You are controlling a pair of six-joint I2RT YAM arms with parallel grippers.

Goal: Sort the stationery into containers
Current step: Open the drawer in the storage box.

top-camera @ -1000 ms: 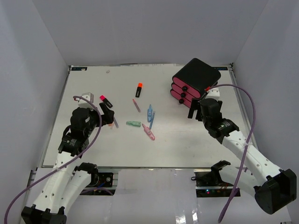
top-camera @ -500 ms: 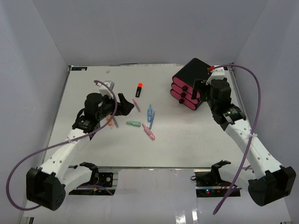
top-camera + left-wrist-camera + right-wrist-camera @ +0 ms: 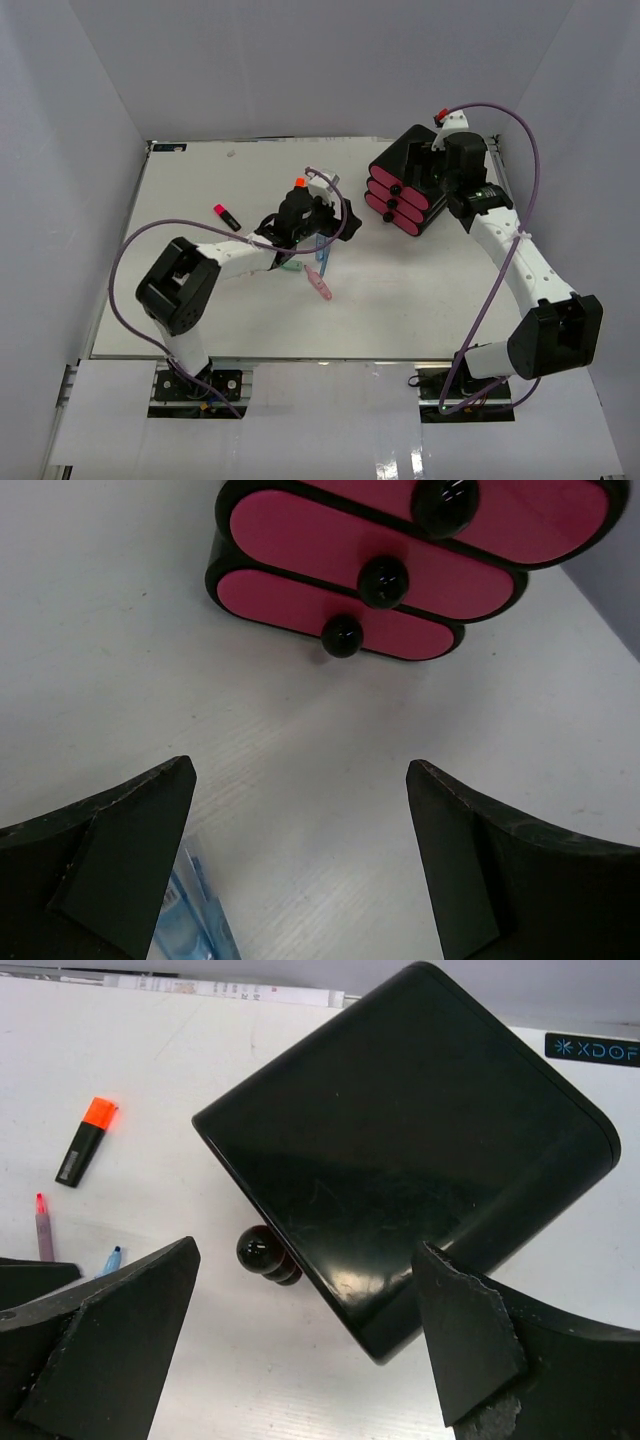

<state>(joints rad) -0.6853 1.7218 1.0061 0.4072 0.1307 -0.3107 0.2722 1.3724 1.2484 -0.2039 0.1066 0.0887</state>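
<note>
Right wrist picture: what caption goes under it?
Open right pincer above the black drawer box, an orange-capped highlighter lying on the table nearby.

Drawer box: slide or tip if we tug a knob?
Probably slides: the drawer box rests directly on the smooth white table. Glossy shell suggests light plastic. Tipping seems less likely; it looks wider than tall.

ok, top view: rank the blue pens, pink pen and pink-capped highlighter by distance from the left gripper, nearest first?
From the left gripper:
1. blue pens, just behind it, toward the bases.
2. pink pen, further toward the near edge.
3. pink-capped highlighter, far out on the left.
</note>
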